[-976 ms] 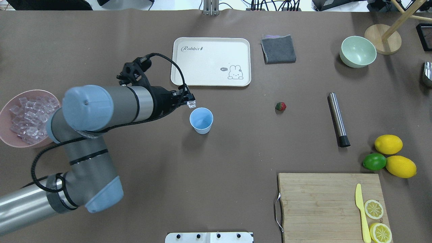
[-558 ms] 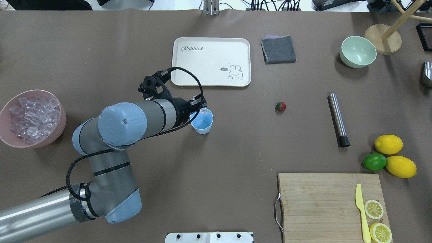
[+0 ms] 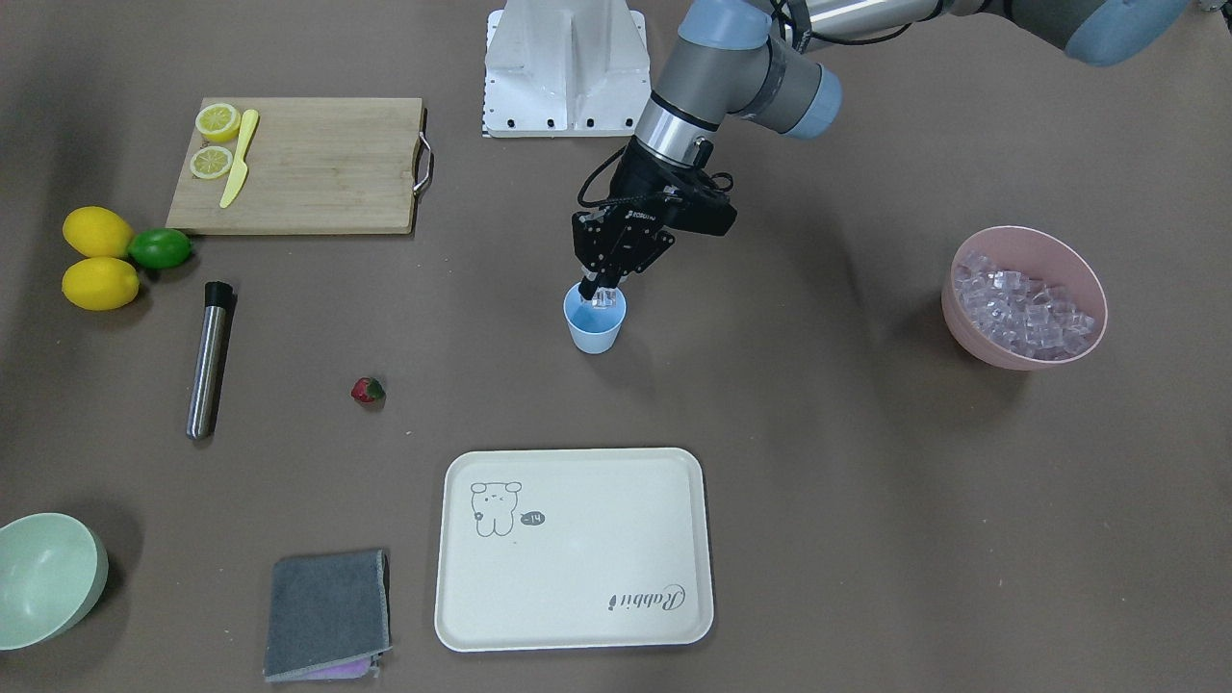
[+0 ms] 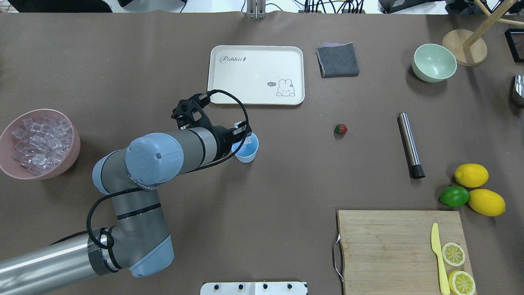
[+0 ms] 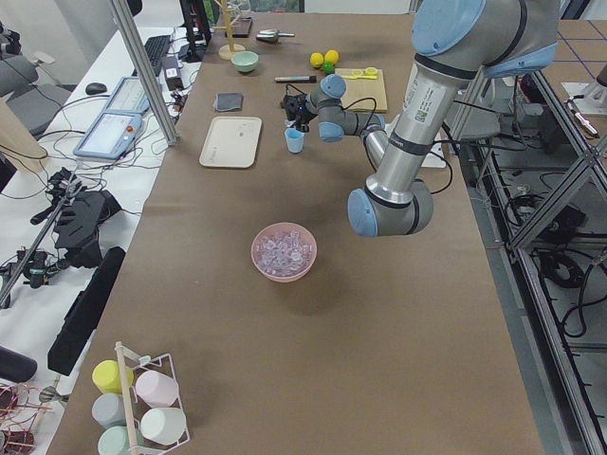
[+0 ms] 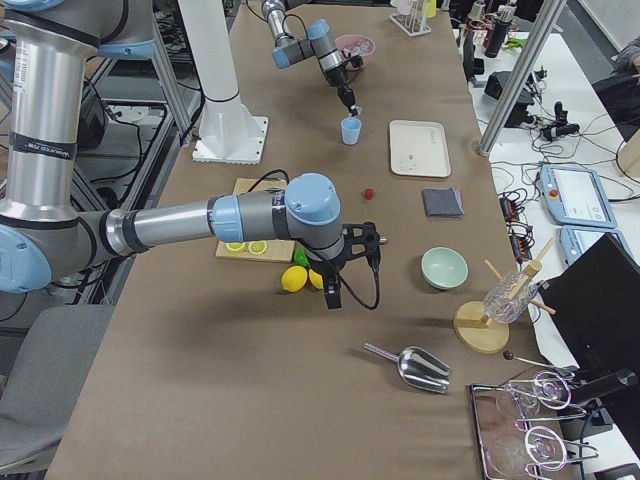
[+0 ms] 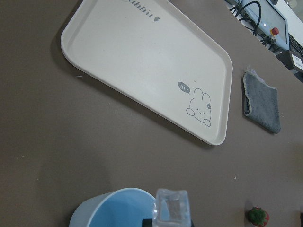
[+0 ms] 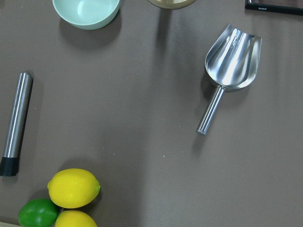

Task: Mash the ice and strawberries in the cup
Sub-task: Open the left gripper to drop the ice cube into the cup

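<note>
The light blue cup (image 4: pixel 248 151) stands mid-table, in front of the cream tray. My left gripper (image 4: pixel 242 134) hangs over its mouth, shut on one clear ice cube (image 7: pixel 173 208); the cube sits just above the cup's rim (image 7: pixel 111 208). In the front-facing view the left gripper (image 3: pixel 598 294) points down into the cup (image 3: pixel 594 333). More ice fills the pink bowl (image 4: pixel 76 142) at the far left. The strawberry (image 4: pixel 340 129) lies alone on the table to the cup's right. My right gripper (image 6: pixel 333 294) shows only in the right side view, above the lemons; I cannot tell its state.
A steel muddler (image 4: pixel 410 145) lies right of the strawberry. Lemons and a lime (image 4: pixel 454 196) sit beside a cutting board (image 4: pixel 389 246) with a yellow knife. A cream tray (image 4: pixel 257 74), grey cloth (image 4: pixel 337 60) and pale green bowl (image 4: pixel 434 62) line the far side. A metal scoop (image 8: pixel 228 66) lies far right.
My left arm has swung right and toward me, carrying the ice cube from beside the cup's far-left rim to over its mouth. The last half second shows only a small shift.
</note>
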